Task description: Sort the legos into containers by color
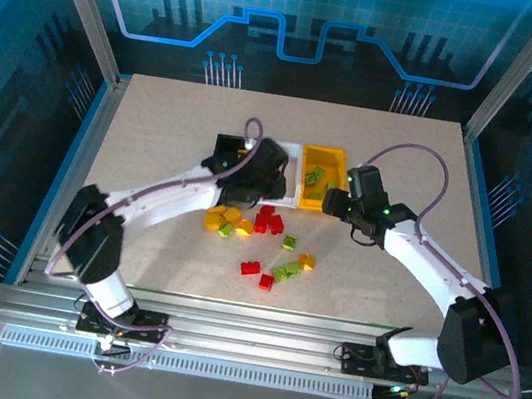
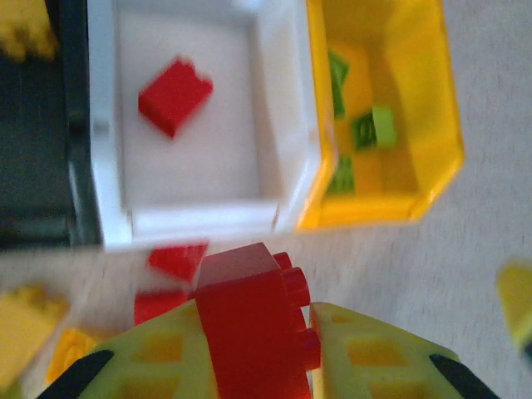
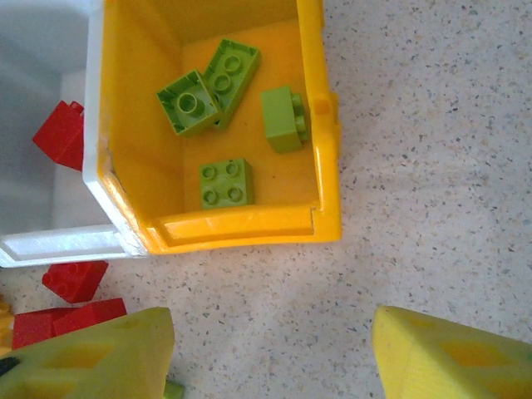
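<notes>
My left gripper (image 2: 258, 353) is shut on a red lego (image 2: 249, 307), held just in front of the white bin (image 2: 287, 125). One red lego (image 2: 174, 94) lies inside that bin. The black bin (image 2: 33, 150) stands to its left and the yellow bin (image 2: 416, 100) to its right. My right gripper (image 3: 270, 349) is open over bare table just in front of the yellow bin (image 3: 241, 226), which holds several green legos (image 3: 226, 183). Loose red legos (image 1: 267, 222), yellow legos (image 1: 227, 219) and a mixed cluster (image 1: 280, 271) lie on the table nearer the arms.
The three bins stand side by side mid-table, with the left arm (image 1: 165, 199) reaching over the loose pile towards them. Red legos (image 3: 75, 278) lie close to my right gripper's left finger. Bare tabletop (image 1: 404, 161) spreads right of the yellow bin.
</notes>
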Robot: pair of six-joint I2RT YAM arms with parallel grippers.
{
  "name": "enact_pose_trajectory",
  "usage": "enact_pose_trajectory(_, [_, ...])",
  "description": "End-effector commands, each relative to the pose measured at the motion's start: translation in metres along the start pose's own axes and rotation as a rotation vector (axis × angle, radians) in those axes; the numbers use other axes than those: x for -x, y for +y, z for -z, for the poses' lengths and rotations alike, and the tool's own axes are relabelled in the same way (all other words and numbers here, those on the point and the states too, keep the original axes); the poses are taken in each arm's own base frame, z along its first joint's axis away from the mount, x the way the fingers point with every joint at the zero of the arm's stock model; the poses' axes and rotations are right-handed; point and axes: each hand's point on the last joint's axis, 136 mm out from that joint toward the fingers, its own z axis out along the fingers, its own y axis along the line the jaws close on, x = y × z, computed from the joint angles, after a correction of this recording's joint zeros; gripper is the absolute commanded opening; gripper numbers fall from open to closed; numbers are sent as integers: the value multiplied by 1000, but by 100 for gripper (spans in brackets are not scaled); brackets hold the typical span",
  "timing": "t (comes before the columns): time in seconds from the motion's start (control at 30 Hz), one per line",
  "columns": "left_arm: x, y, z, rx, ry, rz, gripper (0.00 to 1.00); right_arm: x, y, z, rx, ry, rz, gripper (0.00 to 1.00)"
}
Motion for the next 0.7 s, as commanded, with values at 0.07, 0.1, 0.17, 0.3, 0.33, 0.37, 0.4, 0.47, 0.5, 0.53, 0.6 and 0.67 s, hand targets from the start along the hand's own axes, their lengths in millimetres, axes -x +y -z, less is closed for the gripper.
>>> enact_pose_trajectory(0.07, [25,8,-40,91,34,-61,22,0,-10,11,-12,-22,-41,66])
enact_pose_trajectory(0.1, [30,9,-46,102,37,-55,22,0,-10,12,-9,-22,-45,66])
enact_pose_trajectory(0.17, [36,13,-58,118,46,-37,22,-2,-10,13,-6,-18,-46,66])
enact_pose_trajectory(0.3, [40,11,-75,141,68,-37,30,-3,-11,16,-10,-12,-49,66])
enact_pose_trajectory(0.33, [38,11,-78,147,77,-42,33,-3,-11,17,-10,-13,-52,66])
enact_pose_trajectory(0.37, [38,11,-80,151,81,-41,37,-3,-11,17,-10,-13,-53,66])
enact_pose_trajectory(0.4, [38,11,-81,152,86,-42,42,-3,-11,18,-8,-14,-56,65])
enact_pose_trajectory(0.47, [38,10,-81,149,87,-41,52,-2,-11,20,-8,-17,-64,66])
enact_pose_trajectory(0.5, [39,9,-78,145,85,-38,57,-1,-11,21,-6,-23,-70,66])
enact_pose_trajectory(0.53, [41,7,-73,136,80,-34,63,0,-11,22,-4,-29,-75,66])
enact_pose_trajectory(0.6, [44,1,-61,113,72,-23,70,2,-10,25,5,-38,-79,66])
enact_pose_trajectory(0.67, [46,-7,-44,64,58,-9,76,3,-9,27,11,-39,-79,66])
